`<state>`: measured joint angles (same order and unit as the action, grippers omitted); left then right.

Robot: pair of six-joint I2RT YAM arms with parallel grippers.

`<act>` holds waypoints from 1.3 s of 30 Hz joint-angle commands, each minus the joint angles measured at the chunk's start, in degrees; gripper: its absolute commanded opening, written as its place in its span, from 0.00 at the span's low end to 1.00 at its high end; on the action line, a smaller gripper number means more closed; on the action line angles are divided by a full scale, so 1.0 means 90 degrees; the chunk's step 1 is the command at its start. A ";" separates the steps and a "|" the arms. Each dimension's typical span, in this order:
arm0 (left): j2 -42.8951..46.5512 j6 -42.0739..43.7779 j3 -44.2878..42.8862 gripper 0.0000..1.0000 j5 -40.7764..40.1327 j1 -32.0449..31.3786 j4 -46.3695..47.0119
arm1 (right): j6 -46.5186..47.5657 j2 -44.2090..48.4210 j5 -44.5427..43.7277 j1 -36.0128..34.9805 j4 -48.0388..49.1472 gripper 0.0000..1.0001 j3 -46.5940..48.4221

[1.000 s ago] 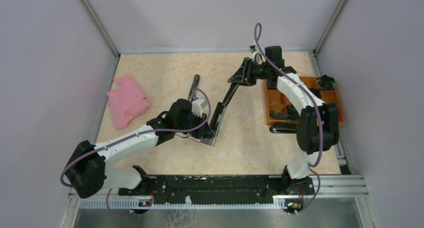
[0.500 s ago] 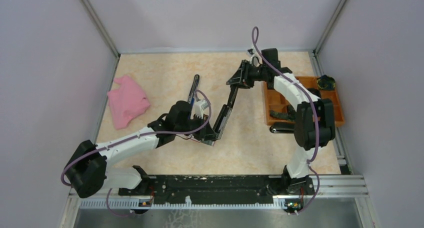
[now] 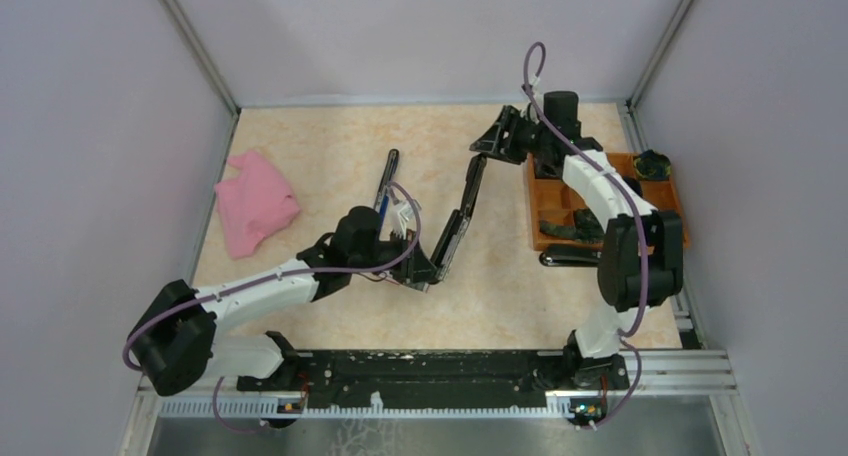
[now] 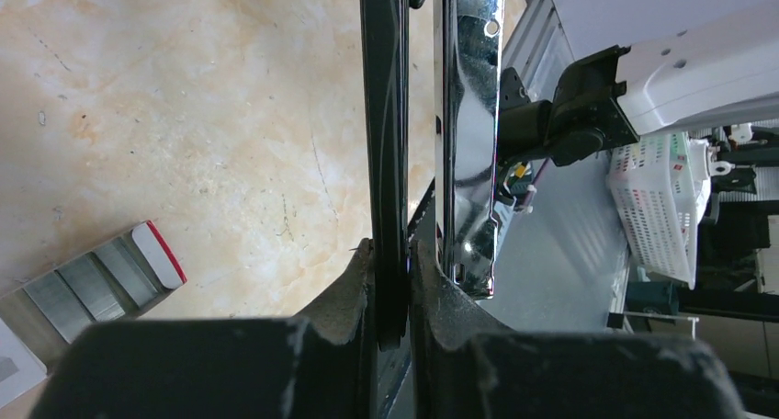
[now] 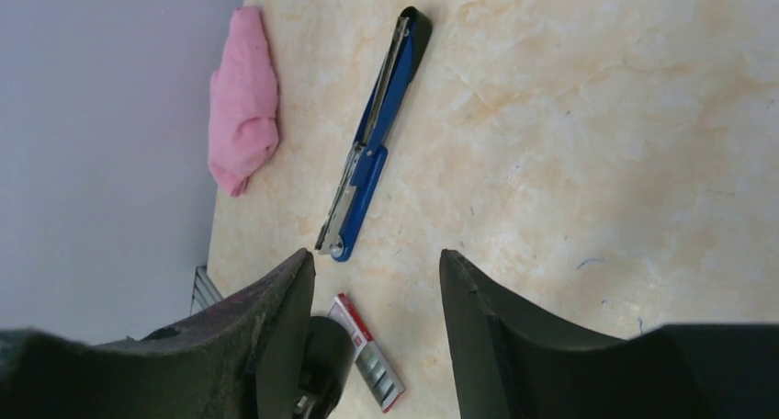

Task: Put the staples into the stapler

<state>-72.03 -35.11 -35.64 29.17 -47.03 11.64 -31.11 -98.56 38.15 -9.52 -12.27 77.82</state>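
Note:
My left gripper [image 3: 424, 265] is shut on the low end of a black stapler [image 3: 460, 211], which stands swung open and slants up toward the back. In the left wrist view the fingers [image 4: 354, 281] clamp the black arm [image 4: 384, 143], and the chrome magazine [image 4: 470, 134] stands just right of it. The staples [image 4: 101, 277], a white box with a red edge and grey strips, lie on the table to the left. They also show in the right wrist view as a staples box [image 5: 369, 353]. My right gripper [image 3: 487, 143] hangs open beside the stapler's top end, its jaws [image 5: 377, 254] holding nothing.
A blue stapler [image 3: 387, 180] lies flat on the table behind the left arm, also seen as the blue stapler [image 5: 372, 134]. A pink cloth [image 3: 255, 201] sits at the left. An orange compartment tray [image 3: 640, 163] stands at the right, with a black object [image 3: 565, 259] beside it.
My right gripper has opened, let go of the stapler's upper arm and drawn back to the right. The left gripper has kept its hold, and the stapler's arm now stands a little steeper.

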 commanded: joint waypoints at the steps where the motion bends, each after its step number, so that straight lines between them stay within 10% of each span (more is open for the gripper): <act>1: -0.0098 -0.0309 -0.0071 0.00 -0.0370 0.0056 0.0945 | -0.0155 0.1098 -0.0290 0.0009 0.0522 0.55 -0.0521; 28: -0.1509 -0.1500 -0.0559 0.00 -0.0629 0.0235 0.1636 | -0.1004 0.1999 -0.1564 -0.1579 0.1133 0.56 -0.3053; 39: -0.1697 -0.1445 -0.0700 0.00 -0.0584 0.0235 0.1531 | -0.0849 0.1446 -0.2009 -0.1885 0.0959 0.28 -0.2611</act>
<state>-87.46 -49.47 -38.76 22.76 -45.21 19.38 -40.16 -84.23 22.72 -25.19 -5.43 50.24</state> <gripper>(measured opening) 0.163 0.336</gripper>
